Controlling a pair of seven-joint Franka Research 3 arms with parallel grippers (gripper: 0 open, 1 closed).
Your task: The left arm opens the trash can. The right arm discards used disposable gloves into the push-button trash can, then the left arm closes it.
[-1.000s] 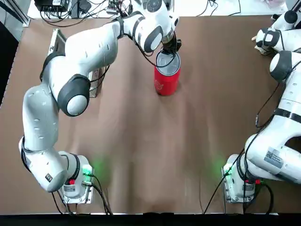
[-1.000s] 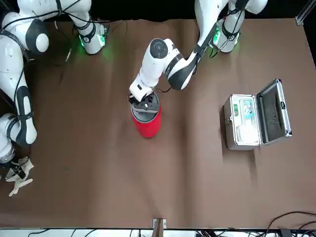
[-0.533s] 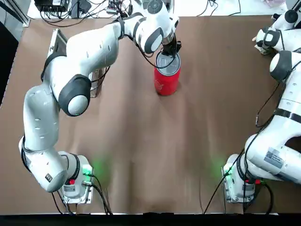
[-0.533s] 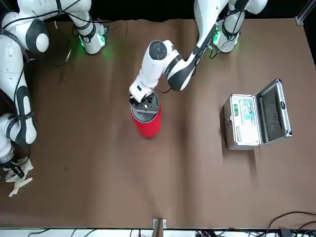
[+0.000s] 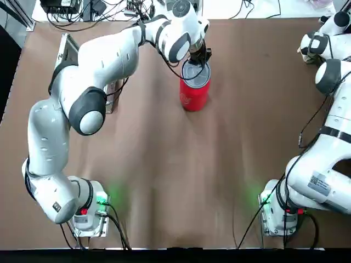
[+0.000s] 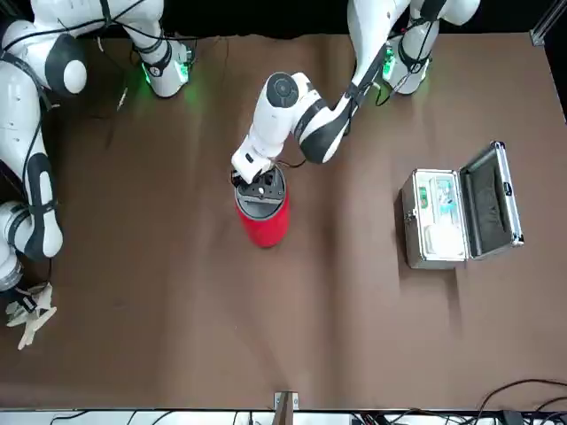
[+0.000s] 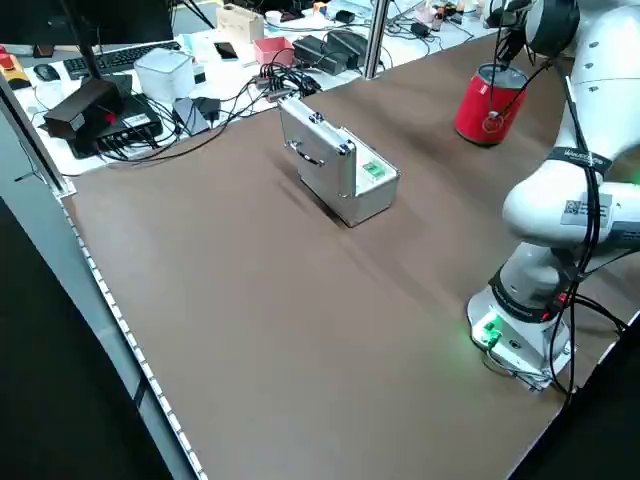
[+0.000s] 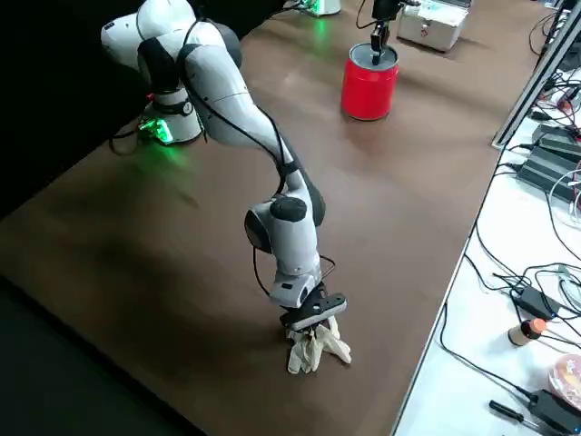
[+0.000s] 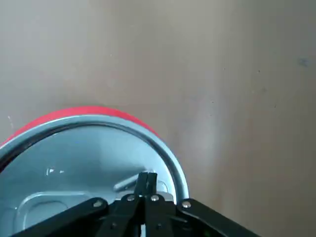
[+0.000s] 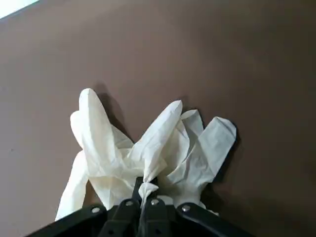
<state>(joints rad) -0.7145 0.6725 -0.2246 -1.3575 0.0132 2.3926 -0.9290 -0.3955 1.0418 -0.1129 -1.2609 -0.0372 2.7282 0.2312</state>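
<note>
Over at the table's far side, 2 robot arms work: the left gripper (image 9: pixel 146 178), its 2 fingers together, is at the silver lid (image 9: pixel 74 168) of the upright red trash can (image 6: pixel 264 221), and the right gripper (image 10: pixel 146 183), well apart from the can, is clamped on white gloves (image 10: pixel 148 153).

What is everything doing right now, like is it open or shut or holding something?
Trash can: standing upright, lid shut.
Silver case: lid open.
Left gripper: fingers shut, at the trash can's lid.
Right gripper: shut on the gloves, far from the trash can.
Gloves: crumpled, pinched in the right gripper.
</note>
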